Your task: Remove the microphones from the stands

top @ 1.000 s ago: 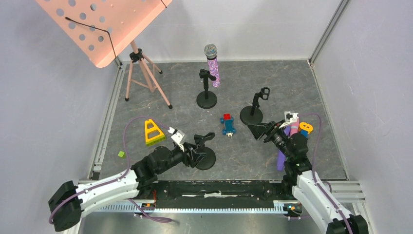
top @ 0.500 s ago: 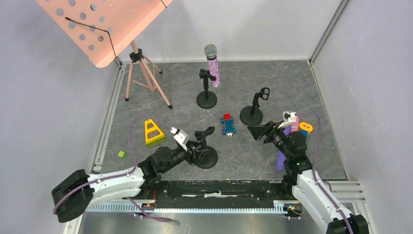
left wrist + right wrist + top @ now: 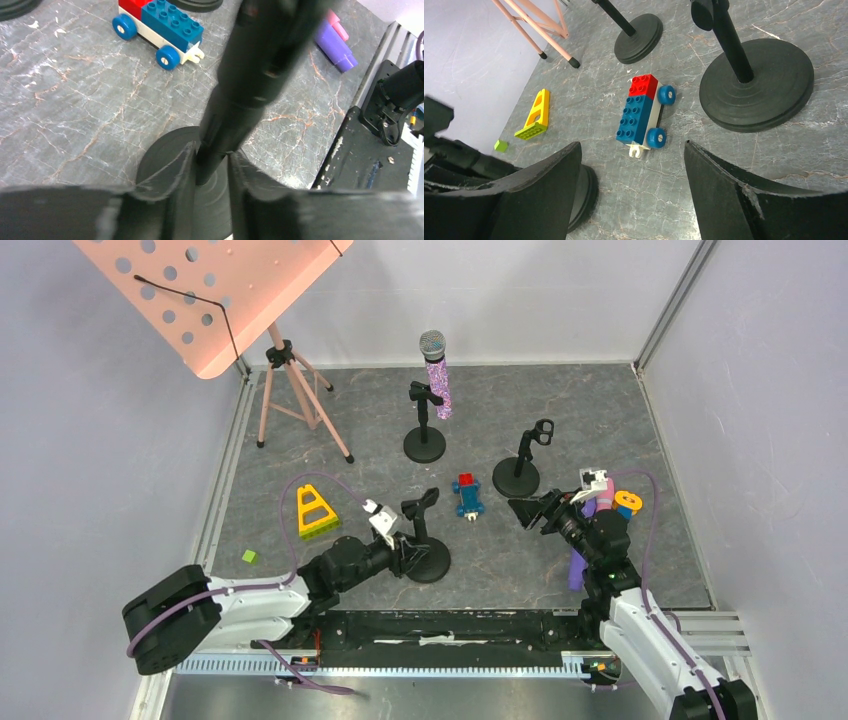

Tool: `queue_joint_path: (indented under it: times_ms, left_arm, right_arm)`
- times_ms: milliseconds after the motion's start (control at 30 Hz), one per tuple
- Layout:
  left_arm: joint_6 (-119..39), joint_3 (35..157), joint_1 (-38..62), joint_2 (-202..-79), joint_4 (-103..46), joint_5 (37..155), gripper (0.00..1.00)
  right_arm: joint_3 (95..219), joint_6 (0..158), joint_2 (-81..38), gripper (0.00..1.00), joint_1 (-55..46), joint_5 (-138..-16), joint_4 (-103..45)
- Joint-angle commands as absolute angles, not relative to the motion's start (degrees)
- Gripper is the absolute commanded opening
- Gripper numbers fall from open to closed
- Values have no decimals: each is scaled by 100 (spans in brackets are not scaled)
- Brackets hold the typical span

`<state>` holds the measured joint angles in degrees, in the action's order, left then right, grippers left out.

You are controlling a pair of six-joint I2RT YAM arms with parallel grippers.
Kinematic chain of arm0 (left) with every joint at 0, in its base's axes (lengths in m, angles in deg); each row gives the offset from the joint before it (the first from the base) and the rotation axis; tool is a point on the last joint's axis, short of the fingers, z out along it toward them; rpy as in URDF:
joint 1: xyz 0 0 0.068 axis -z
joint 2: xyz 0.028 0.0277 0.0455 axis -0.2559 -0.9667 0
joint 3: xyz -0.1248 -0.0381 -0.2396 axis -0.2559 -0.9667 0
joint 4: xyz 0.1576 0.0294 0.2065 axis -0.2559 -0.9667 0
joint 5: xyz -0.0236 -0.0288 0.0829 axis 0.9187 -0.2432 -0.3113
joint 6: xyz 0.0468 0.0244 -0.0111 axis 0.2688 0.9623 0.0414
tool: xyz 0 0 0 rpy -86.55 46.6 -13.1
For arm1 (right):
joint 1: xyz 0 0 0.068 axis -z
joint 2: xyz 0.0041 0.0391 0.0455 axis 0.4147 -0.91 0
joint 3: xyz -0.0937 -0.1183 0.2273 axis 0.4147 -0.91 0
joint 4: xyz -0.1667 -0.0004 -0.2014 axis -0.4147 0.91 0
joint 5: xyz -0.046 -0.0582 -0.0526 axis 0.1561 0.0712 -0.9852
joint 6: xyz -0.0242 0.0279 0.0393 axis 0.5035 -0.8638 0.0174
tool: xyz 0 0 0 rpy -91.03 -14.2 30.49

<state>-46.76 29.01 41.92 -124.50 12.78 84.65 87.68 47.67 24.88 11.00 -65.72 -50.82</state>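
**A:** Where is the microphone?

**B:** The microphone [image 3: 436, 372], purple and glittery with a grey mesh head, sits nearly upright in the clip of the far stand [image 3: 424, 444]. That stand is at the back middle of the tabletop [image 3: 600, 410].

**A:** And how does it lie relative to each pincer?

**B:** It is well apart from both, which are at the near side. The left pincer [image 3: 210, 172] is closed narrowly on the pole of the near stand [image 3: 432, 562], low down just above its round base. Its fingers [image 3: 182, 175] touch the pole on both sides. From there the microphone is straight back across the tabletop, with the toy car [image 3: 467, 494] off to the right of that line.

**A:** And the right one?

**B:** The right pincer [image 3: 631, 147] is spread wide with nothing in it. It hangs over the tabletop facing the toy car, and the third stand [image 3: 756, 85] is just beyond it on the right. In the top view the microphone is back and to the left of this pincer, past the third stand.

**A:** Is there any writing you can read?

**B:** I cannot read any. The microphone's body shows only glitter at this size. The studs on the toy car's red and blue bricks are too small to show any lettering.
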Motion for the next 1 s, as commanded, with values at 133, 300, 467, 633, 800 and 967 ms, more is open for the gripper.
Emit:
queue_joint_path:
  times_ms: [133,300,467,633,800,967]
  left_arm:
    - [-3854,3104,4157,-12370,1528,7523,11]
    - [-3316,3219,4160,-12195,1412,6550,2]
    - [-2680,3504,3944,-12380,1606,5449,2]
    - [-3026,3803,2857,-12638,1478,5797,2]
    - [-3487,3963,1773,-12871,1502,6421,2]
    - [-3464,4296,1216,-13756,2007,6667,2]
  right_arm:
    - [9084,4925,2626,81,1083,-6512,-5124]
    - [9084,4946,2581,81,1083,-6511,-5123]
    - [9078,4941,2535,81,1081,-6414,-5181]
    - [9229,5166,2491,81,1082,-5941,-5176]
    - [9491,5657,2596,81,1077,-5746,-4665]
    - [9566,5739,2666,81,1072,-5728,-4542]
